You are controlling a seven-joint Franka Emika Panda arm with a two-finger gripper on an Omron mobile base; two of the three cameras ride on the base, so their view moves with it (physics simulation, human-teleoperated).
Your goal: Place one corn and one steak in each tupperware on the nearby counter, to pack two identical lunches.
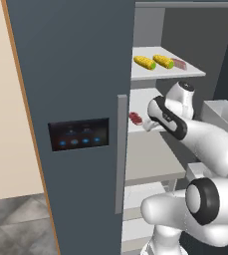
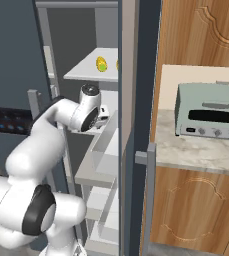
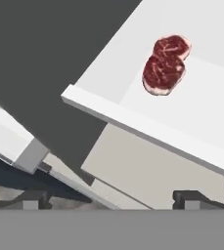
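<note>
The tool (image 3: pixel 111 199) hangs spread wide and empty before the fridge's middle shelf (image 3: pixel 201 122), where one steak (image 3: pixel 164 64) lies. Two corn cobs (image 1: pixel 154 62) and another steak (image 1: pixel 178 64) rest on the shelf above (image 1: pixel 185 73).

Light: even, soft, no clear source.
Shadows: faint under the fridge shelves (image 1: pixel 168 73).
Sharpness: slightly soft, no glare.
</note>
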